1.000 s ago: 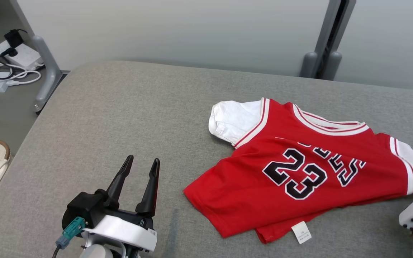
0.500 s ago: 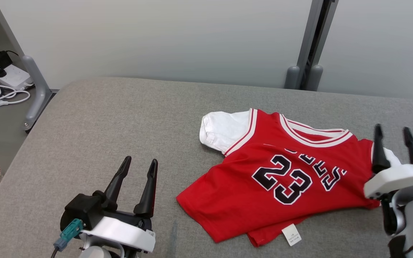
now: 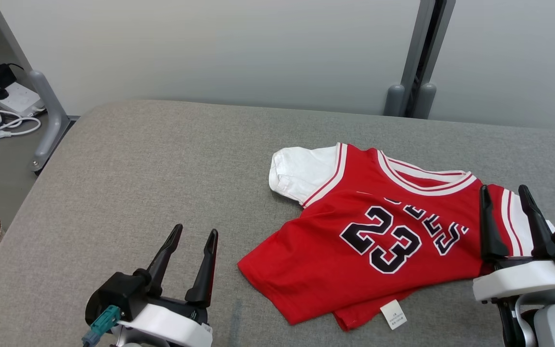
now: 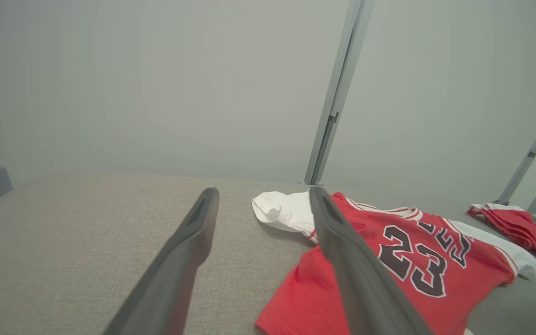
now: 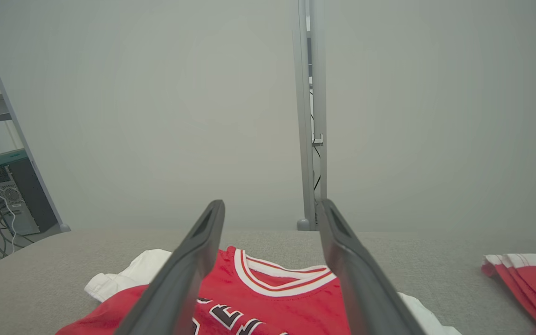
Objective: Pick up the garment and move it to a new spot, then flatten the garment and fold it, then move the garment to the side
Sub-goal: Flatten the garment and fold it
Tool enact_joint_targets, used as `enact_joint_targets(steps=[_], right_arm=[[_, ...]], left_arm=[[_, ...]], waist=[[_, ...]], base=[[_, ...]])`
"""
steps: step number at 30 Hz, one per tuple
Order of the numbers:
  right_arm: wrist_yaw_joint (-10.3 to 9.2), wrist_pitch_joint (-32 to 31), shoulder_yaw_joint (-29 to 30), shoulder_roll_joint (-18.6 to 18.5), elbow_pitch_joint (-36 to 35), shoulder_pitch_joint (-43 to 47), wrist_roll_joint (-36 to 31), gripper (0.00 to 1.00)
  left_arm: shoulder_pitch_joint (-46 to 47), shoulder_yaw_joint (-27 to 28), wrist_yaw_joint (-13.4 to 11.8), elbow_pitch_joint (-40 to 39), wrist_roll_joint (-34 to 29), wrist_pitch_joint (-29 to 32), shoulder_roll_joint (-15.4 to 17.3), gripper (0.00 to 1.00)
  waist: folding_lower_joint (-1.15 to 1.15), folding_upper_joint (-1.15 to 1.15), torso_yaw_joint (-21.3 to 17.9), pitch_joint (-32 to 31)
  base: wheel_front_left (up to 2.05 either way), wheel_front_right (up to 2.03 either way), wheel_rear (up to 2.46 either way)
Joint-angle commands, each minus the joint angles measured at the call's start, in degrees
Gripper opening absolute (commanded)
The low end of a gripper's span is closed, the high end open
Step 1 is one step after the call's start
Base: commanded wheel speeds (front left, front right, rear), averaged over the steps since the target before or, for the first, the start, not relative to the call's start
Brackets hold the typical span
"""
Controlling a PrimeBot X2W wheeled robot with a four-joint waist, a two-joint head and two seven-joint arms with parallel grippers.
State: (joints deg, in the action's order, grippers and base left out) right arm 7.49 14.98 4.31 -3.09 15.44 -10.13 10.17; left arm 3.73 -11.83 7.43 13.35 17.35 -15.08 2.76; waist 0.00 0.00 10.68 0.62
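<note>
- The garment [image 3: 378,241], a red jersey with white sleeves, lies on the grey cushioned surface [image 3: 138,168], toward my right side. It reads "23" in black numerals edged in white.
- Black letters above the number are creased over, and I cannot read them.
- A white tag [image 3: 393,314] at the hem carries print too small to read.
- My left gripper [image 3: 195,230] is spread and empty, near the hem's left corner but apart from it.
- My right gripper [image 3: 504,189] is spread and empty too, at the jersey's right sleeve. It does not touch it.
- My wrist views show a folded red-and-white pile [image 5: 528,274] farther right.
- The head view shows a power strip [image 3: 17,99] on the floor.
</note>
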Motion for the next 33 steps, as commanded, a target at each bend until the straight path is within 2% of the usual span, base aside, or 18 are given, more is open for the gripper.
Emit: enact_joint_targets(steps=[1,12,16,20,21,26,33], right_arm=[[0.0,0.16,-0.04,-0.1,-0.78,0.37,0.28,1.0],[-0.01,0.16,-0.81,0.12,-0.03,-0.32,-1.1,1.0],[0.0,0.16,-2.85,-1.52,4.92,-3.91,-2.14,1.0],[-0.01,-1.14,-5.58,-4.24,12.91,-10.68,-0.8,1.0],[-0.01,-1.14,-5.58,-4.24,12.91,-10.68,-0.8,1.0],[-0.01,-7.57,-9.7,-8.56,22.73,-21.4,1.08,1.0],[-0.01,-17.62,-15.81,-13.95,34.15,-33.83,7.09,1.0]], left_arm=[[0.1,0.23,0.08,-0.2,0.1,-0.09,0.25,1.0],[1.49,-0.02,0.08,-0.86,0.84,-0.09,0.25,1.0],[2.22,-1.17,0.08,-0.48,1.4,-0.09,0.24,1.0],[3.36,-2.26,0.08,-0.45,2.11,-0.09,0.25,1.0],[3.36,-2.26,0.08,-0.45,2.11,-0.09,0.25,1.0],[4.84,-3.43,0.08,-0.64,3.36,-0.08,0.26,1.0],[6.74,-5.83,0.08,-1.09,5.6,-0.09,0.21,1.0]], waist=[[0.0,0.0,0.12,0.25],[0.0,0.0,1.33,1.99],[0.0,0.0,2.88,3.61],[0.0,0.0,5.3,5.9],[0.0,0.0,5.3,5.9],[0.0,0.0,8.57,8.95],[0.0,0.0,13.26,12.99]], base=[[0.0,0.0,0.0],[0.0,0.0,0.0],[0.0,0.0,0.0],[0.0,0.0,0.0],[0.0,0.0,0.0],[0.0,0.0,0.0],[0.0,0.0,0.0]])
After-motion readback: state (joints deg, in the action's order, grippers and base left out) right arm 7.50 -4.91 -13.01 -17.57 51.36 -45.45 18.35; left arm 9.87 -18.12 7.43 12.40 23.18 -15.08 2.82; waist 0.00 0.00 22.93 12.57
